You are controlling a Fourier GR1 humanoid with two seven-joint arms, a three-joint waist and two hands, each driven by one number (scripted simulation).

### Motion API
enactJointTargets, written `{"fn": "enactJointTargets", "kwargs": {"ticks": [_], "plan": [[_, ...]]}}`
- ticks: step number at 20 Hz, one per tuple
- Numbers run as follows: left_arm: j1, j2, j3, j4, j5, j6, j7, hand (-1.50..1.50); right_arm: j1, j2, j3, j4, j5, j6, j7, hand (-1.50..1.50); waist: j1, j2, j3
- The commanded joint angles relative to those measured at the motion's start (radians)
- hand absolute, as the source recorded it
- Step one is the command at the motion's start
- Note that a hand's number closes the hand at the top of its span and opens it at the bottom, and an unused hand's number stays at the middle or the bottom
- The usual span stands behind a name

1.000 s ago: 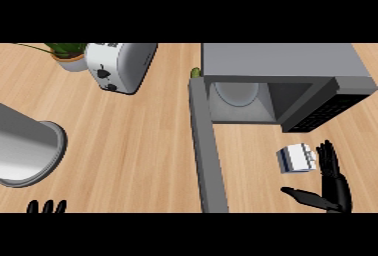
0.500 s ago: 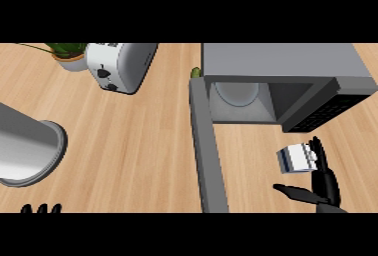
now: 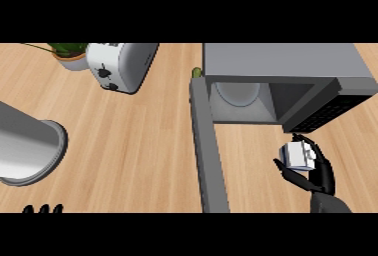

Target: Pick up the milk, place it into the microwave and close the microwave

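The milk point(image 3: 296, 154) is a small white and blue carton on the counter in front of the microwave's control panel. My right hand point(image 3: 317, 172) is curled round it, fingers along its right side and thumb at its lower left. The grey microwave point(image 3: 280, 67) stands at the upper right with its cavity open, a white turntable plate point(image 3: 238, 93) inside. Its door point(image 3: 208, 150) swings out toward me as a long grey bar left of the carton. Only the fingertips of my left hand point(image 3: 43, 208) show at the lower left edge.
A white toaster point(image 3: 122, 64) lies at the top left beside a potted plant point(image 3: 70, 55). A large grey pot point(image 3: 26, 150) stands at the left edge. A small green thing point(image 3: 196, 72) peeks out behind the door's hinge.
My right hand has moved left and up onto the milk and its fingers have closed round the carton. My left hand has shifted slightly left along the lower edge.
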Motion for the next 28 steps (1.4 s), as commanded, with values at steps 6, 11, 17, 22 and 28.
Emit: {"fn": "enactJointTargets", "kwargs": {"ticks": [6,11,17,22,28], "plan": [[0.051,0.007,-0.024,0.008,-0.003,-0.024,-0.048,-1.5,-0.047,0.0,-0.047,0.05,0.001,-0.188,-0.108,1.5,0.011,0.003,0.002],[0.041,0.02,-0.007,0.005,0.02,-0.036,-0.041,-1.5,-0.16,0.018,-0.04,0.033,-0.005,-0.13,-0.07,1.5,0.014,0.003,0.001],[0.029,0.023,-0.009,0.002,0.008,-0.028,-0.028,-1.5,-0.203,0.1,0.002,0.032,0.028,-0.114,-0.091,1.5,0.017,0.004,0.002],[-0.008,0.007,-0.02,0.02,0.009,-0.017,-0.014,-1.5,-0.214,0.078,0.007,0.021,0.024,-0.06,-0.069,1.5,0.007,0.003,0.001],[0.008,0.02,0.014,0.046,0.03,-0.027,-0.033,-1.5,-0.162,0.106,0.039,-0.074,0.028,-0.071,-0.078,1.5,-0.016,-0.009,-0.002]]}}
